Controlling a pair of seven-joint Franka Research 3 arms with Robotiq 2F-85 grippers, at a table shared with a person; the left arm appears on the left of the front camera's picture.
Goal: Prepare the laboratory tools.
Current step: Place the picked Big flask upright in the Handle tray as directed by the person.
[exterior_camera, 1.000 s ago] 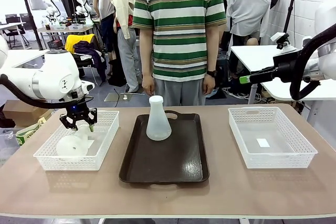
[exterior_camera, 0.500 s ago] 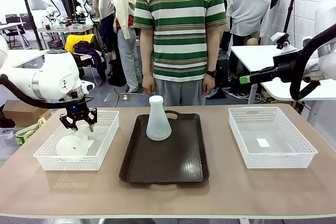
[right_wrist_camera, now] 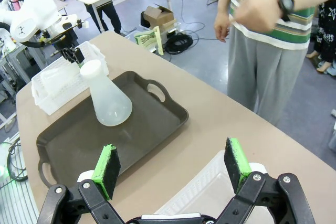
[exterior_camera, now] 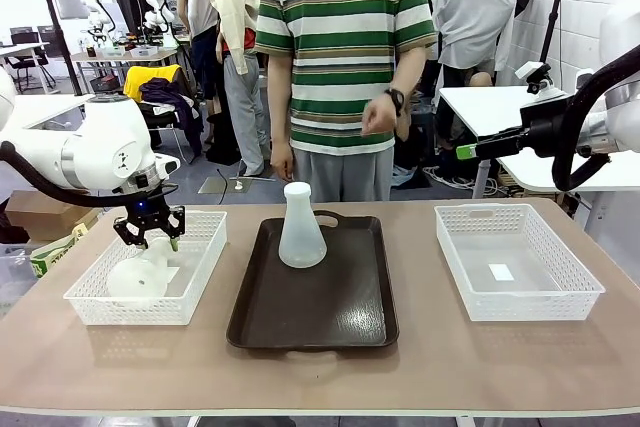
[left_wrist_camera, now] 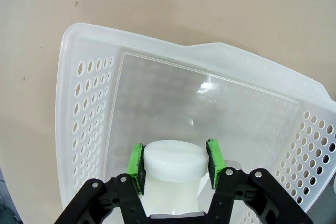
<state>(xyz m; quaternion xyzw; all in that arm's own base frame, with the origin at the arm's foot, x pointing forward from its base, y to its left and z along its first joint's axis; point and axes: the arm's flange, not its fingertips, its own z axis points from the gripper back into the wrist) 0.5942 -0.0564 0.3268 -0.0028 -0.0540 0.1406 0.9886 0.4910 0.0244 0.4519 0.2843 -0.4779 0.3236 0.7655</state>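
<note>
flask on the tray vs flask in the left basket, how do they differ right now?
The tray flask stands upright on the dark tray; the basket flask sits in the left basket, apparently tilted.
The tray flask is free, touched by nothing; the basket flask has its neck clamped between the left claw's green pads.
Shared: both are translucent, frosted-white conical flasks with narrow necks.

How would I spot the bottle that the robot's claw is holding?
Find the white lattice basket on the table's left side. Inside it lies a frosted cone-shaped flask, its neck pinched by the left claw. Its twin flask stands upright, untouched, on the dark tray.
</note>
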